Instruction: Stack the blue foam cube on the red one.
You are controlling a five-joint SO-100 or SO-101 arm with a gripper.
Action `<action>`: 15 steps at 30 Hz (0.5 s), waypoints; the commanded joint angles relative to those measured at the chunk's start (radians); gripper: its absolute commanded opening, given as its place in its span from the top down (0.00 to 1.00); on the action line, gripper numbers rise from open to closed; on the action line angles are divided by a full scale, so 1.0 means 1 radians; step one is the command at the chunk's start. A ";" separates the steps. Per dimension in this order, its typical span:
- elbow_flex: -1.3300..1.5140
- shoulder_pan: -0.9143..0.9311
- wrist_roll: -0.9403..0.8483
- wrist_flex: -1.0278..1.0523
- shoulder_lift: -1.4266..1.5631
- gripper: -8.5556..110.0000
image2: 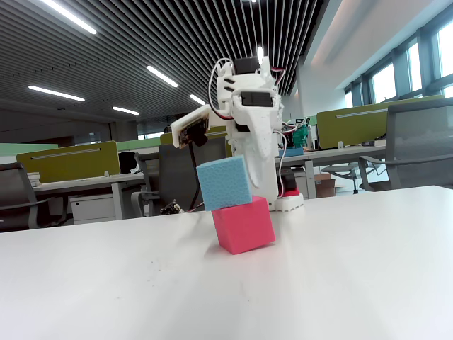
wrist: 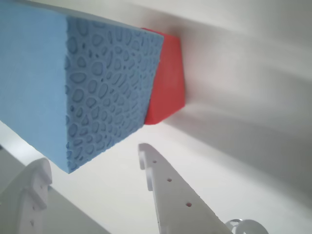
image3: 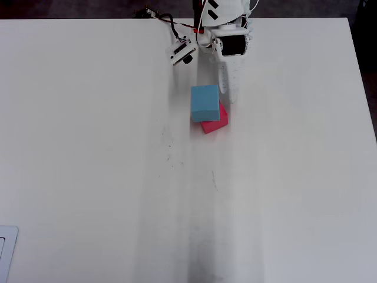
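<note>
On top of the red one (image2: pixel 244 224), near the far middle of the white surface (image3: pixel 88 177), sits the blue foam cube (image2: pixel 224 183), pushed a bit to the left & tilted in the fixed view, so the stack looks made but not neat. In the wrist view the gripper (wrist: pixel 95 163) is spread wide w/ nothing in it, its fingers just short of the blue cube. What's left, I think: pull the arm away w/o bumping it; nothing else stands close by.
</note>
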 commanded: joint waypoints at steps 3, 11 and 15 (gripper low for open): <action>-0.005 -0.008 0.002 -0.015 0.006 0.75; -0.005 -0.008 0.002 -0.015 0.006 0.75; -0.005 -0.008 0.002 -0.015 0.006 0.75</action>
